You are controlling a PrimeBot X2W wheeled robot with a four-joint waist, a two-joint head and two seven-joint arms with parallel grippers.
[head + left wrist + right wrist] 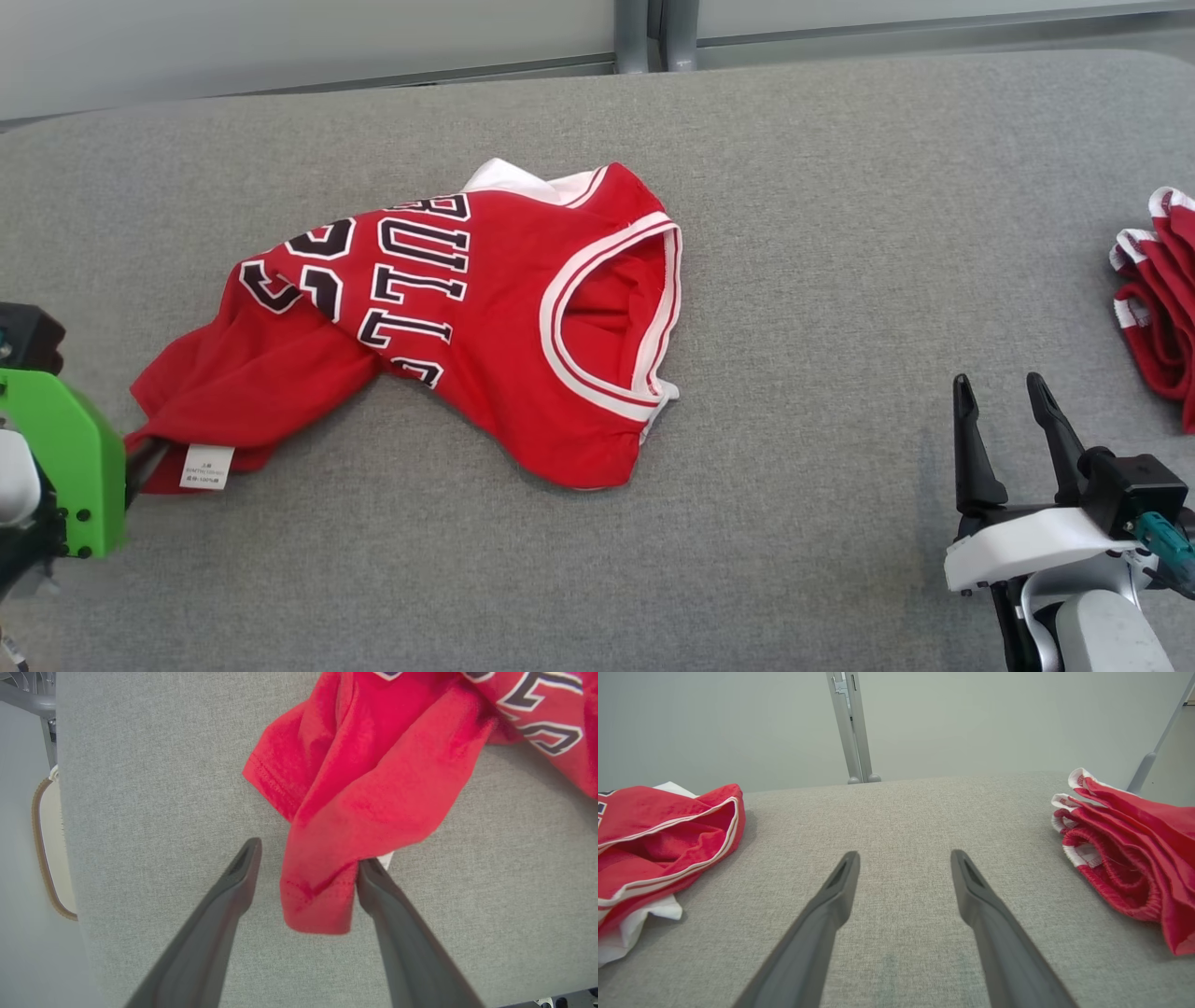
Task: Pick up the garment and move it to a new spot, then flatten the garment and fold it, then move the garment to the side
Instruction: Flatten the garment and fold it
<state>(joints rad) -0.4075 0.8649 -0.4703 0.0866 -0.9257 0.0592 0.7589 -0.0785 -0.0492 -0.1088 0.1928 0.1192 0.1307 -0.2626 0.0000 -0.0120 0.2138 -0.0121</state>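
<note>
Head view: red jersey (467, 317) crumpled on the grey counter (794, 513), neither flattened nor folded yet; lettering reads "BULLS", white tag (205, 467) illegible.
Left wrist view: left hand (310, 858) spread wide, jersey hem lying loose between its fingers.
Right wrist view: right hand (903, 861) wide, empty; jersey off to its left.

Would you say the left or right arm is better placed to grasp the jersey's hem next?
Left, probably: the open left hand straddles the jersey hem; the right hand hangs open over bare table, apart from it.
</note>
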